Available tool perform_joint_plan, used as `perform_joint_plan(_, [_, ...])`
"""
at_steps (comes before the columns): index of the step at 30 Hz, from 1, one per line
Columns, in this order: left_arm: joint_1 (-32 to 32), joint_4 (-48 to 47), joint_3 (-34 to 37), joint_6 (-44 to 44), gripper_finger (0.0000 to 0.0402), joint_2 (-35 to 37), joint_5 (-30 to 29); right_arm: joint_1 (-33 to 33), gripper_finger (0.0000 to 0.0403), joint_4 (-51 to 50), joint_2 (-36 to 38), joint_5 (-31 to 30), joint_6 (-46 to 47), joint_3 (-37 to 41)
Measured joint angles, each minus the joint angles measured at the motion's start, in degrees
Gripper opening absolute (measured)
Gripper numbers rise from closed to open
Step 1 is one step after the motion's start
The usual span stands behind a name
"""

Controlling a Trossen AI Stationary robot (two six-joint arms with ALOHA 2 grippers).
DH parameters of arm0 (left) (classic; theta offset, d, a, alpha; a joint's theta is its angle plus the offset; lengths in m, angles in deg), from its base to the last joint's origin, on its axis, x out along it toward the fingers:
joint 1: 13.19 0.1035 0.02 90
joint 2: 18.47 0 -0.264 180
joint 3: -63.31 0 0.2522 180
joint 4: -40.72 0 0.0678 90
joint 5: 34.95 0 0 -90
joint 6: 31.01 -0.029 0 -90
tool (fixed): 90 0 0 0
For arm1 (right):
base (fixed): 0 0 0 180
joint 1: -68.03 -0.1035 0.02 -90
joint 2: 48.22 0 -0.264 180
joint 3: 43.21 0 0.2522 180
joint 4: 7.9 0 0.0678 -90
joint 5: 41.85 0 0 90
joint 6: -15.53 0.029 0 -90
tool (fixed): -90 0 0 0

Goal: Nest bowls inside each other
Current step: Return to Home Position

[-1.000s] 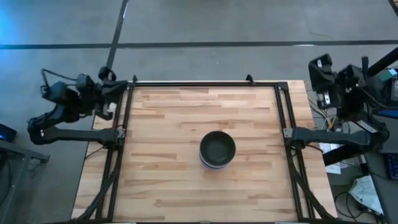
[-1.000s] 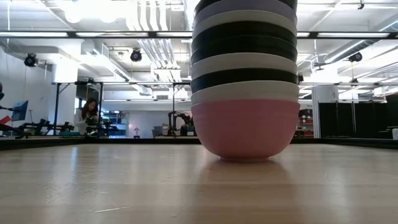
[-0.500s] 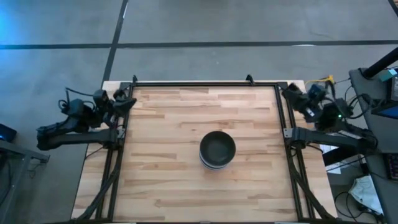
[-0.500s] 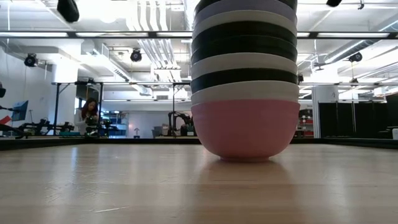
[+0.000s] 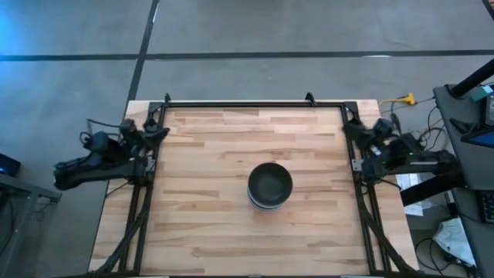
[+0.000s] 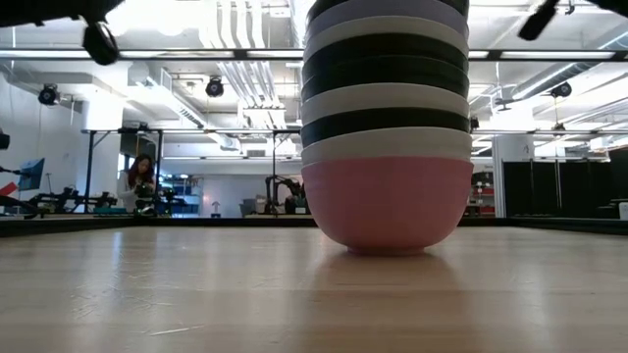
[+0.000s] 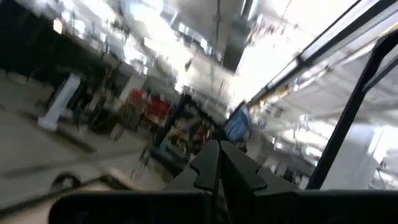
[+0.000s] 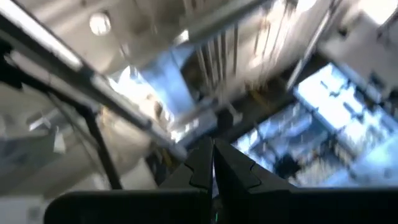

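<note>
The bowls (image 5: pixel 269 185) are seen nested in one stack, pink lowest, mid-frame on the bench (image 5: pixel 208 224); nothing is left to carry, so the left gripper (image 5: pixel 157 128) and right gripper (image 5: pixel 349 128) are held at the bench's left and right edges, fingers closed empty.

A stack (image 6: pixel 385 98) of nested bowls stands on the wooden table (image 6: pixel 147 284), and its top runs out of the frame. The pink bowl (image 6: pixel 386 201) is lowest and rests on the wood. Above it show rims of white, black, white, two black, white, then the lavender bowl (image 6: pixel 388 12). Far behind the stack and to its left is a person (image 6: pixel 137 181) among equipment. A dark robot part (image 6: pixel 99 42) hangs above and left of the stack, and another (image 6: pixel 540 20) above and right.
</note>
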Motion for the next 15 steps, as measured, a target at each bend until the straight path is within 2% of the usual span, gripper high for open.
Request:
perform_joint_plan(3, [0.0, -2.9, -0.1, -1.2, 0.0, 6.4, -1.7, 0.0, 0.0008, -3.2, 8.5, -3.3, -3.2, 0.8])
perform_joint_plan(5, [0.0, -7.6, -1.0, -1.4, 0.0, 5.8, -2.5, 0.0, 0.0008, -9.7, 13.6, -4.5, -4.0, 1.2])
perform_joint_plan(6, [0.0, -12.1, -1.6, -1.4, 0.0, 5.9, -2.5, 0.1, 0.0008, -10.5, 13.6, -5.5, -4.3, 1.0])
perform_joint_plan(10, [0.0, -17.0, -3.7, -0.9, 0.0, 4.8, -2.4, 0.0, 0.0008, -15.2, 11.8, -5.0, -4.5, -1.2])
perform_joint_plan(12, [0.0, -18.0, -2.9, -0.8, 0.0, 6.0, -2.2, 0.1, 0.0008, -20.0, 12.9, -5.0, -4.0, -1.3])
perform_joint_plan(15, [0.0, -17.1, -2.1, -0.7, 0.0, 5.9, -2.1, 0.1, 0.0008, -19.5, 13.6, -5.0, -3.2, -0.4])
